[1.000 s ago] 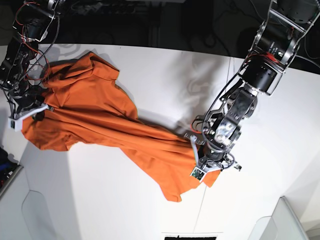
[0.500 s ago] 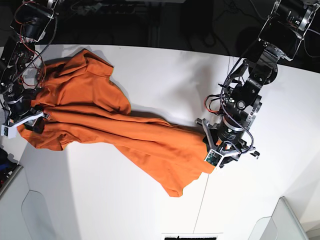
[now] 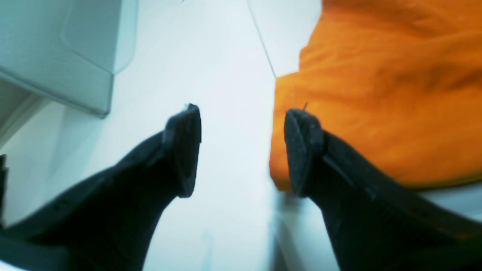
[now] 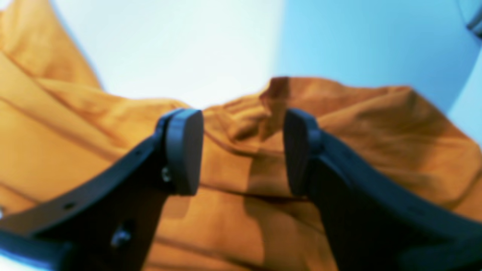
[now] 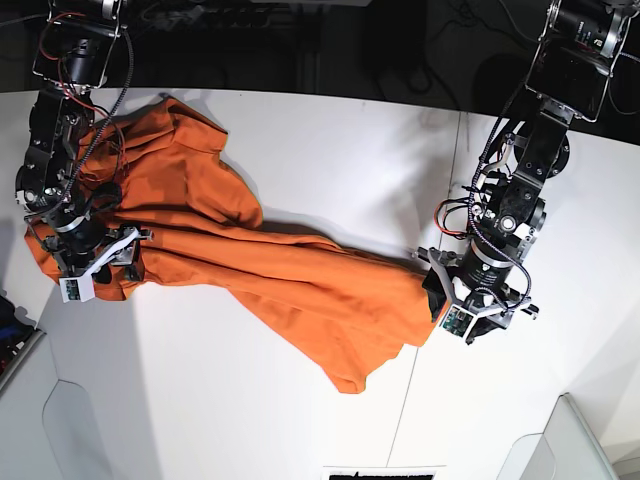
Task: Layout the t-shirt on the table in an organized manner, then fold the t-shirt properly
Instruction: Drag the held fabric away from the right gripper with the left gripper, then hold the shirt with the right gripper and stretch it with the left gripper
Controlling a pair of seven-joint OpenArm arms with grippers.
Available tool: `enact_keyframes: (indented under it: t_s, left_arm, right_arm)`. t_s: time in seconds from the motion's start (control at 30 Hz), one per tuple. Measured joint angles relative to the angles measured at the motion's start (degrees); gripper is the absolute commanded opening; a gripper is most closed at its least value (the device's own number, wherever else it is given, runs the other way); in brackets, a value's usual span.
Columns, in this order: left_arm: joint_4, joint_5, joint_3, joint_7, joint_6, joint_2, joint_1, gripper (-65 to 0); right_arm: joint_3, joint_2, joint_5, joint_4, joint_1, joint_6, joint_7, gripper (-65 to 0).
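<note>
The t-shirt [image 5: 250, 255] lies on the table [image 5: 340, 150] as a twisted, rumpled band running from the far corner beside the right arm down toward the left arm, so the work in hand is judged to be the laying-out step; no folding can begin with the cloth bunched like this. The left gripper [image 3: 241, 150] hangs at the shirt's near end with its jaws spread and nothing between them: one finger sits over the orange edge, the other over bare white tabletop, close to the thin dark seam. The right gripper [image 4: 243, 150] hovers over the crumpled mass at the other end, jaws likewise parted and empty, with folds of fabric visible in the gap below. The next move probably calls for each gripper to close on a clear edge or corner of the shirt, then draw the two ends apart and outward to untwist the middle and spread the body flat. Which part of the garment lies under each gripper cannot be told.
</note>
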Motion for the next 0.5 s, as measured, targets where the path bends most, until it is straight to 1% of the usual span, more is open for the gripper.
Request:
enact_keyframes:
  t_s: [0.07, 0.1, 0.13, 0.2, 0.27, 0.3, 0.37, 0.43, 0.5]
  left_arm:
    - [-3.6, -0.1, 0.0, -3.3, -0.6, 1.2, -0.7, -27.6]
    - [-5.7, -0.2, 0.0, -4.6, -2.2, 1.9, -1.4, -27.6]
    - [-7.7, -0.3, 0.0, -5.5, -3.8, 2.8, -2.3, -27.6]
    - [-12.1, -0.1, 0.0, -6.3, -5.6, 4.9, -4.5, -27.6]
    - [-16.2, -0.1, 0.0, -6.4, -6.1, 6.7, -7.2, -27.6]
    - [-18.1, -0.1, 0.0, -6.5, -6.1, 7.6, -8.6, -27.6]
    - [-21.0, -0.2, 0.0, -6.3, -6.0, 8.7, -11.1, -27.6]
    - [-22.5, -0.3, 0.0, -6.3, -6.0, 9.2, -13.4, -27.6]
    - [-22.7, -0.3, 0.0, -6.3, -6.0, 9.1, -15.0, -27.6]
  right_arm:
    - [-2.0, 0.3, -1.9, -2.6, 1.0, -1.1, 1.7, -31.4]
    - [-2.8, 0.3, -2.8, -4.2, 1.6, -1.6, 1.9, -32.7]
    - [-3.5, 0.4, -3.6, -5.8, 2.4, -2.2, 2.1, -35.7]
    - [-4.8, 0.4, -3.5, -8.0, 3.3, -2.6, 2.1, -43.4]
    - [-5.2, 0.3, -3.2, -9.1, 3.3, -2.6, 2.2, -47.9]
    - [-5.2, 0.2, -3.1, -9.3, 3.3, -2.6, 2.2, -48.4]
    - [-5.2, 0.3, -2.5, -9.3, 3.5, -2.6, -0.3, -48.4]
    - [-5.1, 0.3, -2.5, -9.1, 3.8, -2.6, -2.5, -48.4]
    - [-5.1, 0.3, -2.5, -8.5, 3.3, -2.4, -3.6, -48.4]
